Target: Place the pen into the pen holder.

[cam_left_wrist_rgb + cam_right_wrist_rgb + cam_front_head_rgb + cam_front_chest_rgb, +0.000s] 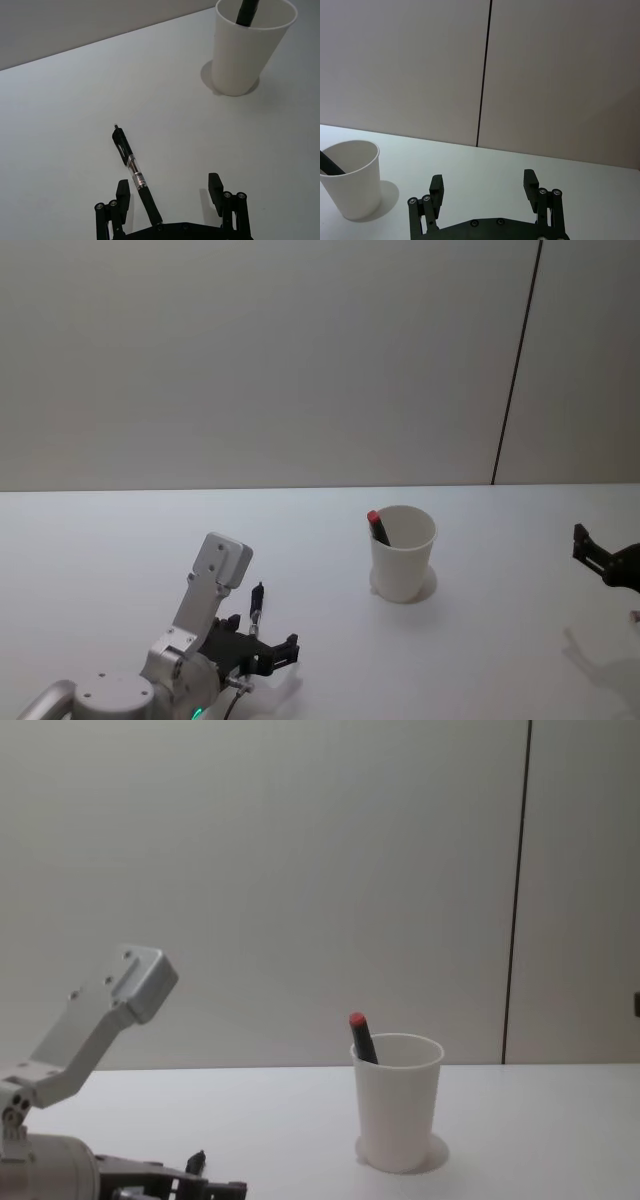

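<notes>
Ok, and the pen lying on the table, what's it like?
The pen is slim, black at both ends and see-through in the middle, with a small label there. It looks like plastic. It lies flat on the white table, between the open fingers of the left gripper, neither finger touching it, well apart from the pen holder.
</notes>
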